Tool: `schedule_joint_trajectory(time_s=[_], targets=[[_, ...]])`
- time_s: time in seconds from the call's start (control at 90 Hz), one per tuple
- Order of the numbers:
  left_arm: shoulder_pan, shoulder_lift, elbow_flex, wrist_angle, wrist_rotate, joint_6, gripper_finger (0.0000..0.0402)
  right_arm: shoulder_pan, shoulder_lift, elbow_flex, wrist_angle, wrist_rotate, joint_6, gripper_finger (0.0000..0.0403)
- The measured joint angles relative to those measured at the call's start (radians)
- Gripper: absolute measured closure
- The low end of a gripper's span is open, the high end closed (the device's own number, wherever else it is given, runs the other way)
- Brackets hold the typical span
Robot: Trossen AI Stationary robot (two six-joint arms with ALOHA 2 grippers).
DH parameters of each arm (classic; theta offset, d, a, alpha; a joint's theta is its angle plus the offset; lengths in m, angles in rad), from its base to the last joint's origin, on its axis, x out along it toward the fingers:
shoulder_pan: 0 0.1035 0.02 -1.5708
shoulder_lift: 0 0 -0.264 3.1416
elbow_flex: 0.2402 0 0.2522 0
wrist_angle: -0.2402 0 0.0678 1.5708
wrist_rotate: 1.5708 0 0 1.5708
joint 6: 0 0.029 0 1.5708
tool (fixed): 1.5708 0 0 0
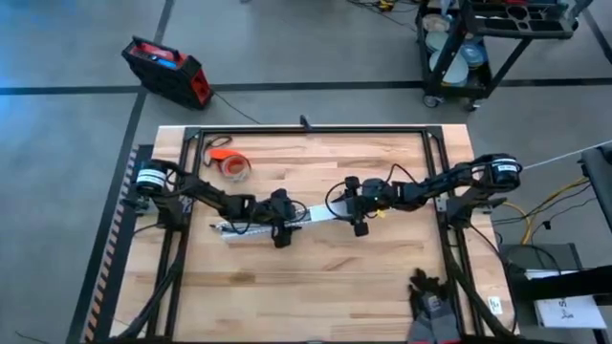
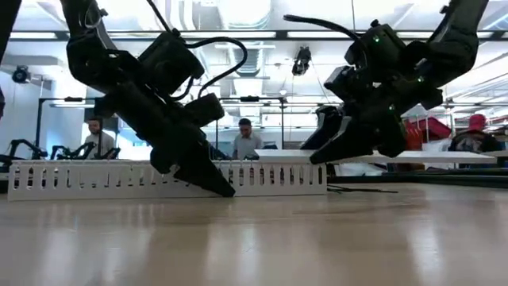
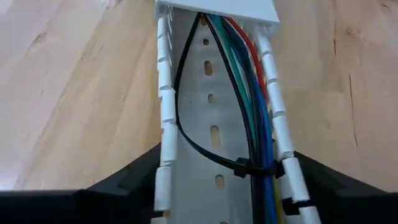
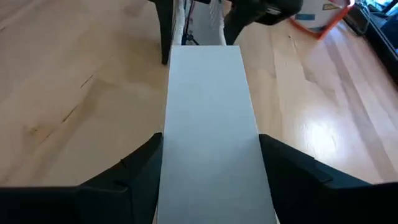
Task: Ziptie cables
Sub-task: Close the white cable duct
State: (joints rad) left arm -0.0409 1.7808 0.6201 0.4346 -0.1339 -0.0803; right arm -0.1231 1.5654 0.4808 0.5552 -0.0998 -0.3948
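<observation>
My left gripper straddles the long white slotted plastic channel near the middle of the light wooden table. Its 2 dark fingers are spread wide, 1 outside each slotted wall, and from the wrist view I cannot tell whether they actually press on the walls. In the low view the fingers slope down to the tabletop in front of the channel.

Inside the channel lie the cables, a bundle of thin green, blue, red and dark wires running lengthwise along 1 wall. The ziptie, a thin black flexible strip, forms a loose loop across the channel floor and closes around the bundle at its small black head, just between my fingers.

My right gripper is at the channel's right end, fingers opened wide on either side of the flat white cover strip; whether they grip it I cannot tell.

An orange tape roll lies on the far left part of the table, well apart from the channel.
</observation>
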Motion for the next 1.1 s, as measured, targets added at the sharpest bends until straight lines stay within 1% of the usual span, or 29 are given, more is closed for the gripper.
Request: schedule_joint_trajectory(time_s=[0.211, 0.367, 0.511, 0.678, 0.933, 1.1], targets=[[-0.008, 0.001, 0.000, -0.001, -0.003, 0.010, 0.0155, -0.003, -0.001, 0.000, -0.036, 0.001, 0.036, 0.0187], [-0.009, 0.001, 0.000, -0.001, 0.001, 0.018, 0.0167, -0.003, -0.001, 0.006, -0.057, -0.008, 0.036, 0.0187], [-0.014, 0.001, 0.002, -0.006, 0.001, 0.022, 0.0172, -0.001, -0.002, 0.032, -0.102, 0.029, 0.028, 0.0187], [-0.020, 0.002, 0.002, -0.009, -0.006, 0.037, 0.0158, -0.001, -0.002, 0.085, -0.207, 0.049, 0.034, 0.0187], [-0.022, 0.002, 0.004, -0.026, -0.007, 0.086, 0.0170, -0.003, -0.002, 0.148, -0.334, 0.059, 0.048, 0.0187], [-0.022, 0.002, 0.004, -0.030, -0.007, 0.104, 0.0163, -0.006, -0.001, 0.219, -0.478, 0.058, 0.062, 0.0187]])
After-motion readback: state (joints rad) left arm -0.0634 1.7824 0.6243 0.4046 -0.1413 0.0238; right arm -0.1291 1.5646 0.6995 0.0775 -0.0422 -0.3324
